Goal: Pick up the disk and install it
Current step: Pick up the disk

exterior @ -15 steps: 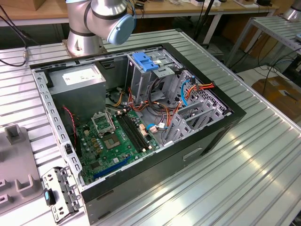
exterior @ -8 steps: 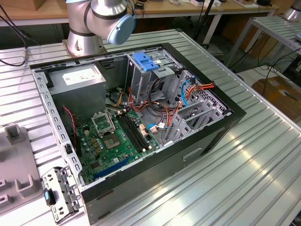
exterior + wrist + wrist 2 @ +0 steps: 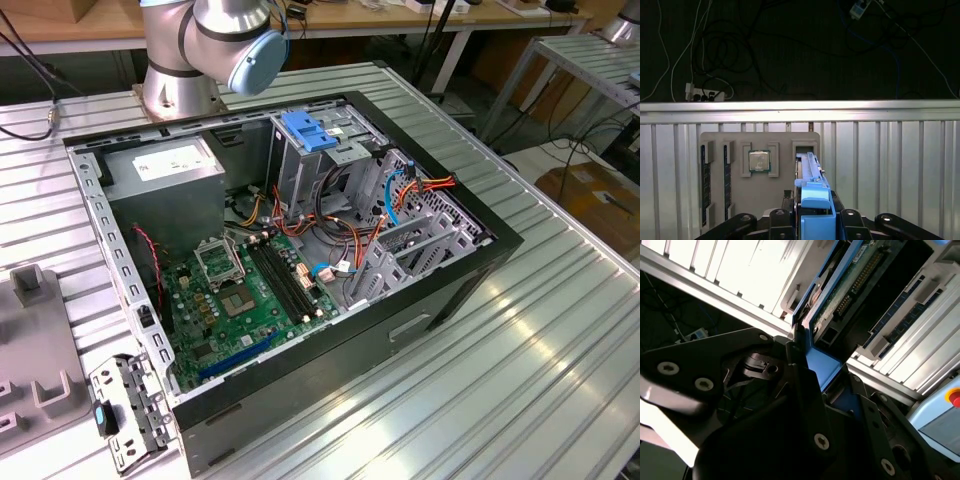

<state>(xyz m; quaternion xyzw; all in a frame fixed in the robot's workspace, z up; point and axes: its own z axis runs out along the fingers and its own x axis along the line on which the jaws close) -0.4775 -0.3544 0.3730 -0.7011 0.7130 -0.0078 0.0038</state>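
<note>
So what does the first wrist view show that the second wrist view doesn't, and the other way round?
First wrist view: a square silver processor chip in its pocket. Second wrist view: the green circuit board on one face of the flat silver metal disk, plus a round red button. Both wrist views: that disk standing on edge in the grey plastic tray, its blue plastic bracket, the black gripper around it, and dark blue memory sticks.

Arm (image 3: 215, 45): cut off by the exterior view's top edge above its base joint. Disk (image 3: 808, 170): edge-on in the first wrist view, faces unseen, near end cut off by the picture's edge at the gripper (image 3: 812, 212). Grey tray (image 3: 35, 360): cut off at the exterior view's left edge.
</note>
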